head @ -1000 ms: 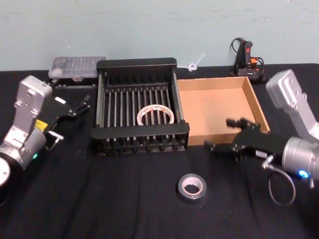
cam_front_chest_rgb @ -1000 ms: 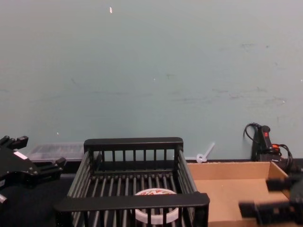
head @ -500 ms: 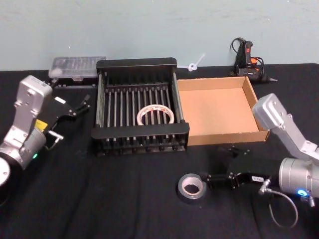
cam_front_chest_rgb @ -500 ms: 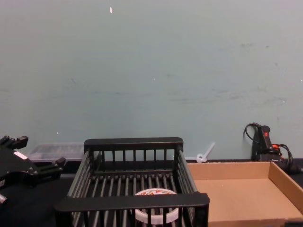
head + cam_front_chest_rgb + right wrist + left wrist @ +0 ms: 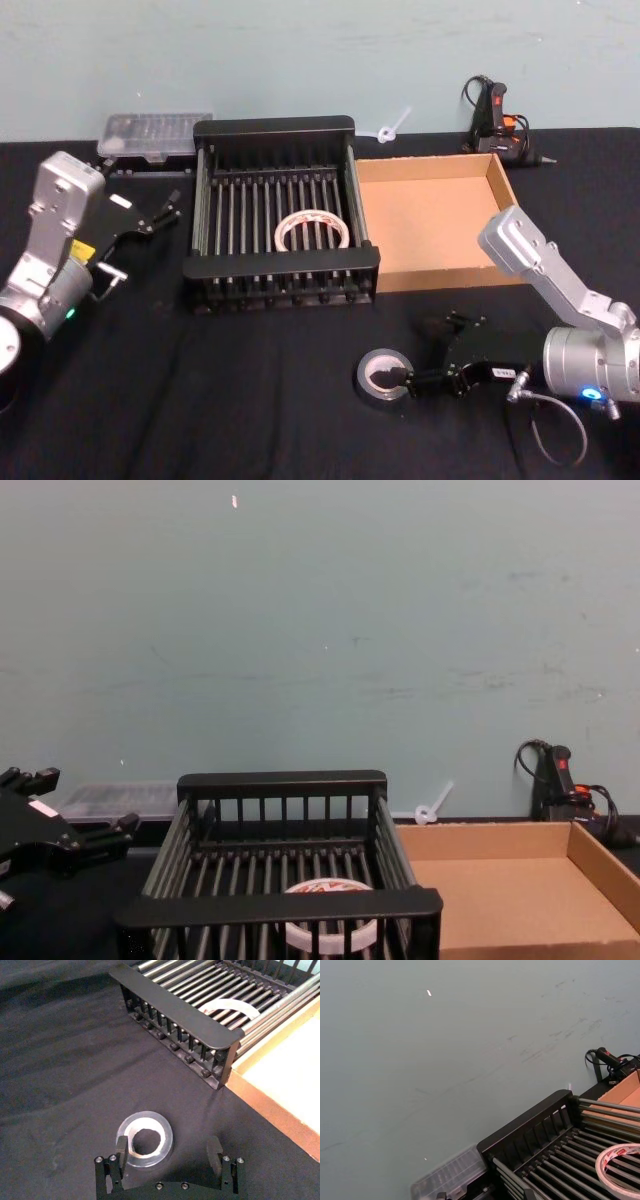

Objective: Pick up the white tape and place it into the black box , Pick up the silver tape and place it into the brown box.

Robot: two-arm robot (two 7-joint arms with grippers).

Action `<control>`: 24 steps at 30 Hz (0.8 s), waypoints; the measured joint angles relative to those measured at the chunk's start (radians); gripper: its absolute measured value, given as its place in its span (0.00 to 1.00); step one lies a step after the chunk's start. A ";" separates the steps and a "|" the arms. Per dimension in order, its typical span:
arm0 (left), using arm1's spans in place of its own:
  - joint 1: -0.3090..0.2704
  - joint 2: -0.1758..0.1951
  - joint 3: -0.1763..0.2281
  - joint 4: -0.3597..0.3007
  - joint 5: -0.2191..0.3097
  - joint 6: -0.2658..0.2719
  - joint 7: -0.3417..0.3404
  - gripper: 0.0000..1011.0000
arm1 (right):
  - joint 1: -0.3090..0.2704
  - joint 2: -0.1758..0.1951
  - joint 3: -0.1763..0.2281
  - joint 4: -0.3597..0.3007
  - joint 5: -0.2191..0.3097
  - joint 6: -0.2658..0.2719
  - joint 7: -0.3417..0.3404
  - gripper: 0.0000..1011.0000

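The right tool (image 5: 169, 1152) is held low over the black surface (image 5: 250, 390) with its fingers spread apart, one finger above the silver tape (image 5: 144, 1139), which lies flat in front of the black box (image 5: 280, 215). The white tape (image 5: 312, 231) is seen inside that box, beside the brown box (image 5: 440, 215). The left tool (image 5: 150, 212) is parked left of the black box, fingers apart

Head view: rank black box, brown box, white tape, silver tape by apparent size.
1. Black box
2. Brown box, close to the black box in footprint, so that order is loose
3. White tape
4. Silver tape, nearer the camera yet looks smaller
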 joint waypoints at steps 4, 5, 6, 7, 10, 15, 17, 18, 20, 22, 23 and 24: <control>0.000 0.000 0.000 0.000 0.000 0.000 0.000 0.99 | 0.015 -0.010 -0.015 0.019 0.001 0.000 -0.013 0.99; 0.000 0.000 0.000 0.000 0.000 0.000 0.000 0.99 | 0.018 -0.012 -0.017 0.022 0.002 0.000 -0.014 0.99; 0.000 0.000 0.000 0.000 0.000 0.000 0.000 0.99 | 0.024 -0.015 -0.023 0.028 0.002 0.000 -0.017 0.99; 0.000 0.000 0.000 0.000 0.000 0.000 0.000 0.99 | 0.026 -0.016 -0.026 0.031 0.003 -0.001 -0.018 0.99; 0.000 0.000 0.000 0.000 0.000 0.000 0.000 0.99 | 0.036 -0.019 -0.038 0.040 0.004 -0.001 -0.021 0.99; 0.000 0.000 0.000 0.000 0.000 0.000 0.000 0.99 | 0.050 -0.022 -0.058 0.049 0.005 0.002 -0.021 0.99; 0.000 0.000 0.000 0.000 0.000 0.000 0.000 0.99 | 0.055 -0.022 -0.065 0.053 0.006 0.003 -0.021 0.99; 0.000 0.000 0.000 0.000 0.000 0.000 0.000 0.99 | 0.056 -0.022 -0.066 0.055 0.006 0.003 -0.021 0.99; 0.000 0.000 0.000 0.000 0.000 0.000 0.000 0.99 | 0.058 -0.023 -0.069 0.057 0.006 0.003 -0.022 0.99; 0.000 0.000 0.000 0.000 0.000 0.000 0.000 0.99 | 0.062 -0.025 -0.073 0.062 0.008 0.004 -0.025 0.99; 0.000 0.000 0.000 0.000 0.000 0.000 0.000 0.99 | 0.063 -0.026 -0.074 0.064 0.008 0.004 -0.026 0.99; 0.000 0.000 0.000 0.000 0.000 0.000 0.000 0.99 | 0.064 -0.027 -0.075 0.067 0.008 0.004 -0.027 0.99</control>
